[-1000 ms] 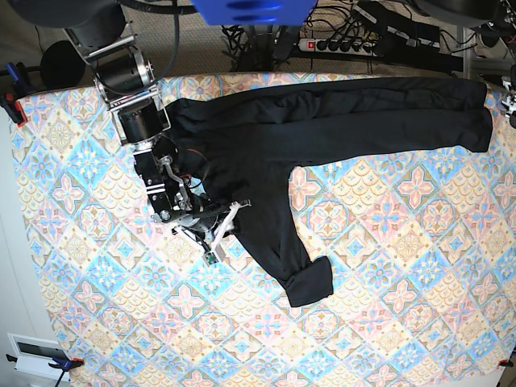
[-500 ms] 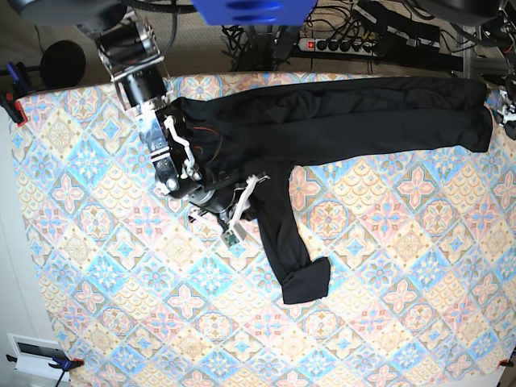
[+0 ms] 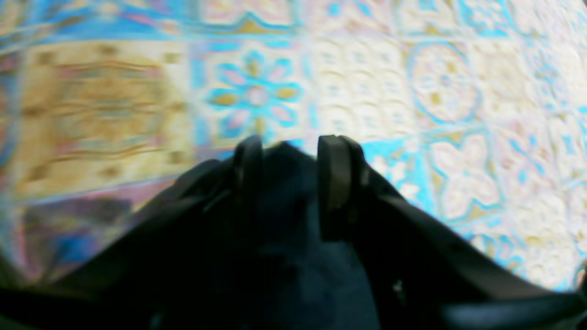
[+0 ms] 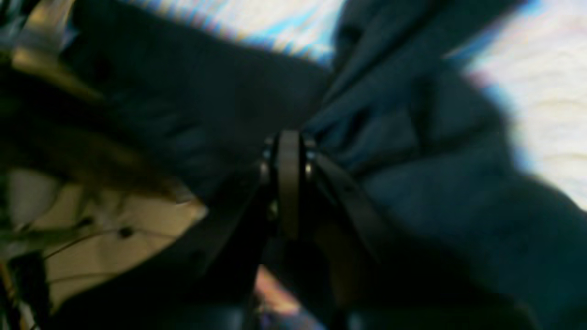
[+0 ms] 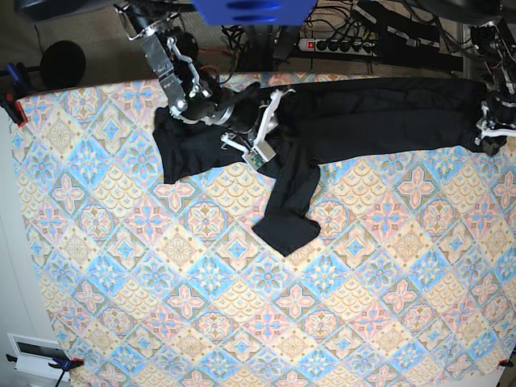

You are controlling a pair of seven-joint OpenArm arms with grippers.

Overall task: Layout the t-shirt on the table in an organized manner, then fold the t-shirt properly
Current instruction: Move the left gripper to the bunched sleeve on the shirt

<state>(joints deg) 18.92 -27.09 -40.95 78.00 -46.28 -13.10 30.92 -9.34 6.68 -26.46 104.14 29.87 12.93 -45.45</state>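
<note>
The black t-shirt (image 5: 371,113) lies stretched along the far side of the table (image 5: 161,282), with one long sleeve hanging toward the middle and ending in a folded cuff (image 5: 286,234). My right gripper (image 5: 274,113) sits over the shirt's left part. In the right wrist view its fingertips (image 4: 289,137) are pressed together, and creases in the t-shirt (image 4: 412,137) run out from them. My left gripper (image 5: 486,129) is at the shirt's far right end. Seen from the left wrist, its fingers (image 3: 335,174) stand either side of bunched dark t-shirt fabric (image 3: 284,165) above the patterned table (image 3: 435,91).
A power strip (image 5: 339,44) and cables lie behind the table's back edge. Clamps hold the cloth at the left corners. A white box (image 5: 32,351) sits at the lower left, off the table. A black round object (image 5: 60,64) stands at the back left.
My right arm swung from the table's left-middle up to the back edge, its gripper closing on the shirt. The shirt's left part and hanging sleeve were dragged up and left with it.
</note>
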